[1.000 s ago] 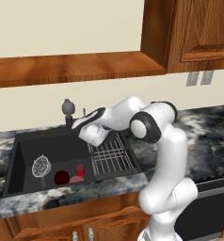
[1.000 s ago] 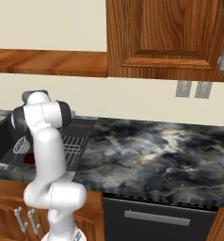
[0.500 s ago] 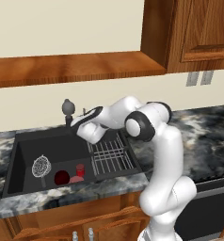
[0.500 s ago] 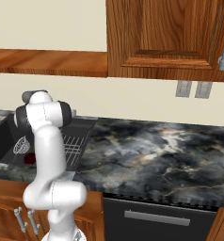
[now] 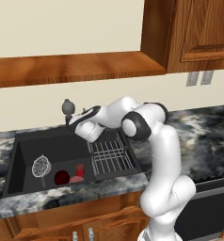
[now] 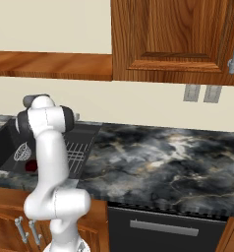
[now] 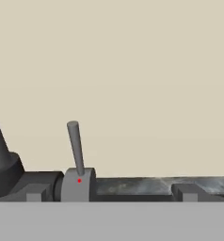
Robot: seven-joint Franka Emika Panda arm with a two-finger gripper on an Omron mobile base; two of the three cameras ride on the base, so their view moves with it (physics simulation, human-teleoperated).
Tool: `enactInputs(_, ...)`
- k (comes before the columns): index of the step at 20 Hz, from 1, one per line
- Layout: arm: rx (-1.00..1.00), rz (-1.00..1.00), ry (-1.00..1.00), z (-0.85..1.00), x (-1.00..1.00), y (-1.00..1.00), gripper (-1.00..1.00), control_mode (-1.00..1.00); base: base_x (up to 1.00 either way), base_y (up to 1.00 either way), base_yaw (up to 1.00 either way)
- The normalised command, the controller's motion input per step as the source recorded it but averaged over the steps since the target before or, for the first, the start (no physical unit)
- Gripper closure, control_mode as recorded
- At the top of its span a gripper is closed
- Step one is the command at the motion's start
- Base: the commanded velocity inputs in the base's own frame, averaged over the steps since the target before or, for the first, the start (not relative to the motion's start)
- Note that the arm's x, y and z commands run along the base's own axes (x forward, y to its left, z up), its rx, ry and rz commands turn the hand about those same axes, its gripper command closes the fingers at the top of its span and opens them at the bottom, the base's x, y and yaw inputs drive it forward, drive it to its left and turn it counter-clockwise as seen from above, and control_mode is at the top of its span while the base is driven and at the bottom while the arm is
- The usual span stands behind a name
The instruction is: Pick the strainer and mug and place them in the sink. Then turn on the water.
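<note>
A small silvery wire-mesh strainer [image 5: 41,166] and a dark maroon round mug [image 5: 62,177] lie side by side on the floor of the black recessed sink [image 5: 27,143], set in a dark marbled bench [image 6: 163,162]. Behind the basin, the white arm's pincer [image 5: 76,119] hangs wide open, empty, near the dark faucet [image 5: 67,109]; its grey lever [image 7: 75,147] stands almost upright.

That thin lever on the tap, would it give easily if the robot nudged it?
Probably. The lever is a slim stiff rod standing nearly upright on a round base, so a sideways push should swing it. Its smooth, narrow shaft might slip off the open tool.
</note>
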Motion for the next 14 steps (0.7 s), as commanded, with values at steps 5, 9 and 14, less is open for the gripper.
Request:
enactInputs(5,0.0,0.0,0.0,0.0,0.16,0.04,-1.0,-1.0,0.0,0.0,0.0)
enactInputs(9,0.0,0.0,0.0,0.0,0.14,0.01,-1.0,-1.0,0.0,0.0,0.0)
enactInputs(14,0.0,0.0,0.0,0.0,0.05,0.02,-1.0,-1.0,0.0,0.0,0.0)
